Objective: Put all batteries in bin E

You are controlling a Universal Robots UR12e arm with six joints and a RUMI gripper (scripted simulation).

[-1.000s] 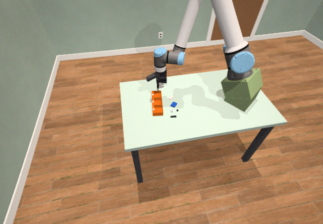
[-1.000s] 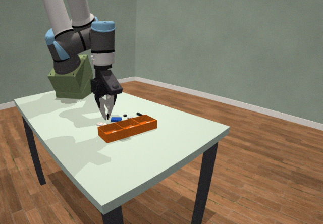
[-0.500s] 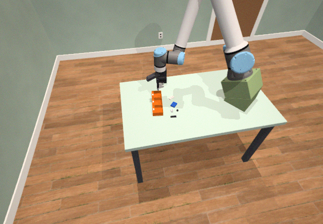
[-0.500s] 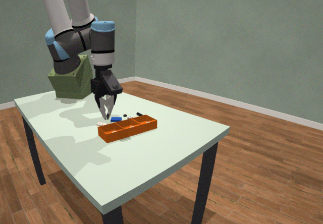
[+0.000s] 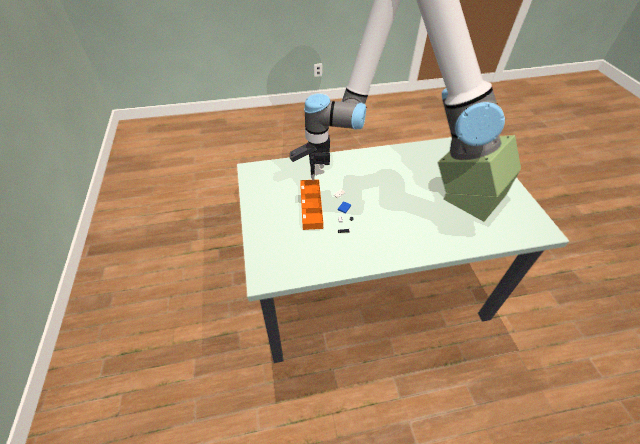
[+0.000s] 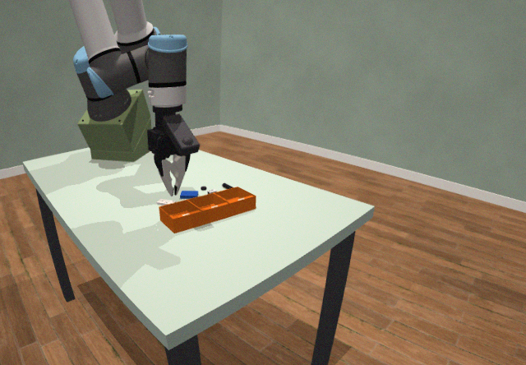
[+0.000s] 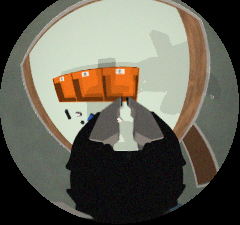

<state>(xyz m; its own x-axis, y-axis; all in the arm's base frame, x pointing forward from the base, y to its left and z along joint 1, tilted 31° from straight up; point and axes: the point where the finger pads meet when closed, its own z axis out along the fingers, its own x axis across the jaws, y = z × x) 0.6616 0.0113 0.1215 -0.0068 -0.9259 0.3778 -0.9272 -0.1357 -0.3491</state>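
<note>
gripper clenched, seemingly on nothing, perhaps kept narrow to clear the upright orange bins. likely battery, a black cylinder, lay beside them.
</note>
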